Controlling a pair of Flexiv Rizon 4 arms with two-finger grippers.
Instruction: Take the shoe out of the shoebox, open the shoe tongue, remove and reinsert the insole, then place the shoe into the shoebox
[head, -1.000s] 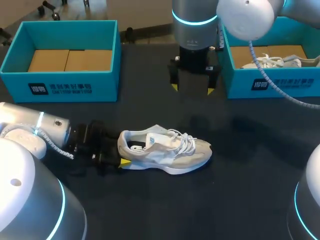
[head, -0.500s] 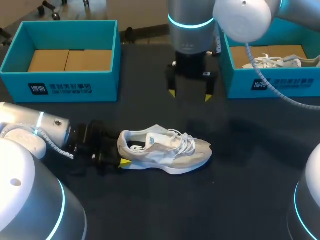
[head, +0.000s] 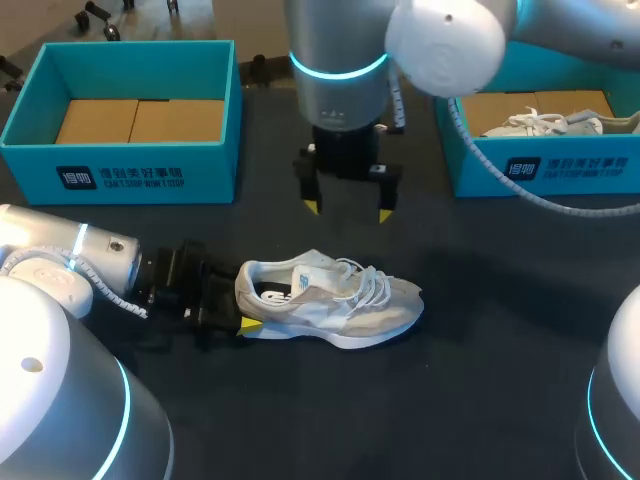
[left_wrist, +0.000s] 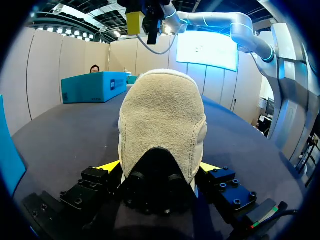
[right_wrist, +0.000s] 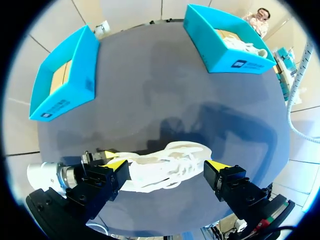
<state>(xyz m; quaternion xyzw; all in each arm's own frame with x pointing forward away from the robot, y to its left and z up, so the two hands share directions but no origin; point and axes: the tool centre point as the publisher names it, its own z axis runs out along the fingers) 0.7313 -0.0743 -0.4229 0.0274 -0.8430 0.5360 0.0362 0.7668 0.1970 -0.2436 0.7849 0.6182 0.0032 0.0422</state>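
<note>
Big move first: the right arm (head: 340, 60) has swung across from beside the right-hand shoebox (head: 560, 165) toward the middle of the bench (head: 480, 380). It has brought the right claw (head: 348, 211) across with it. That claw now hangs above and just behind the shoe (head: 335, 300), fingers wide apart and gripping nothing. From its own wrist view, the laces and tongue sit right between those yellow tips.

The shoe hasn't budged. It's out of the box, lying flat on the bench with its toe to the right. The left claw (head: 238, 322) hasn't stirred either and stays clamped on the heel, one tip on each side.

So the heel is anchored, and the free claw looks to be lining up for the tongue.
</note>
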